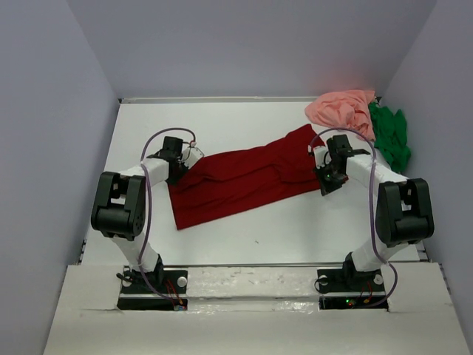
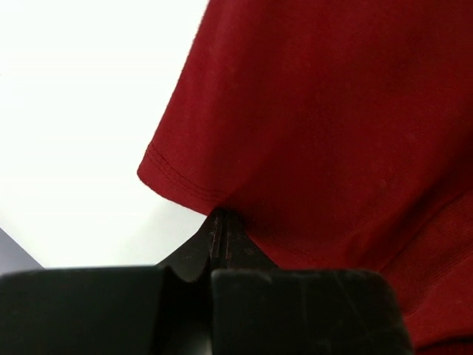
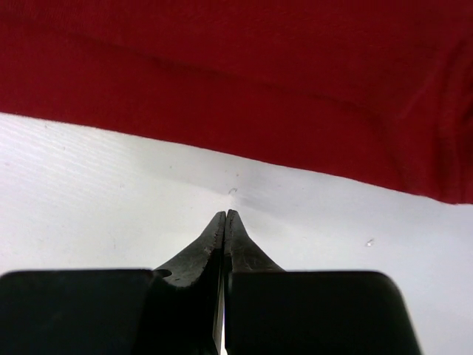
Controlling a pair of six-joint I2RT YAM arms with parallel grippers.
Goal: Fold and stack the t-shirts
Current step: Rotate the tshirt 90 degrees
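Observation:
The dark red t-shirt point(image 1: 244, 181) lies spread slantwise across the middle of the white table point(image 1: 295, 229). My left gripper point(image 1: 185, 161) is at its left end, shut, with the tips pinching the cloth edge beside a sleeve hem; the left wrist view shows the gripper point(image 2: 219, 216) and the shirt point(image 2: 318, 111). My right gripper point(image 1: 325, 181) is at the shirt's right end, shut and empty. In the right wrist view the gripper point(image 3: 225, 214) sits over bare table, just short of the shirt's edge point(image 3: 222, 66). The salmon pink t-shirt point(image 1: 341, 109) and bright green t-shirt point(image 1: 390, 137) lie crumpled at the back right.
Grey walls enclose the table on the left, back and right. The two crumpled shirts sit against the right wall. Bare white table surface lies in front of the red shirt and at the back left.

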